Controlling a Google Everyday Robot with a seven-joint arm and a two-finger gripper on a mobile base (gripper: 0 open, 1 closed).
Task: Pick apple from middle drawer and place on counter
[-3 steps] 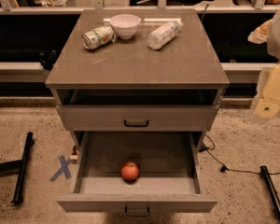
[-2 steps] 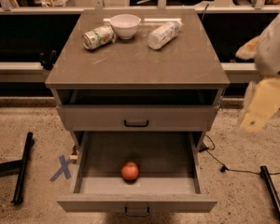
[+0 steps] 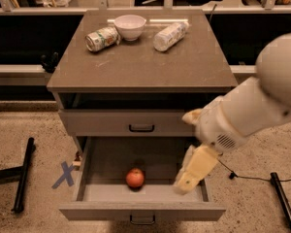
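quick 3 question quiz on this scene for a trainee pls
1. True or false: the apple lies in the open middle drawer.
2. What stands on the counter between the tipped can and the lying bottle? A) white bowl B) mug C) plate
3. Fill in: in the camera view, the gripper hangs over the drawer to the ___ of the apple, apart from it.

Key: 1 false; 2 A; 3 right.
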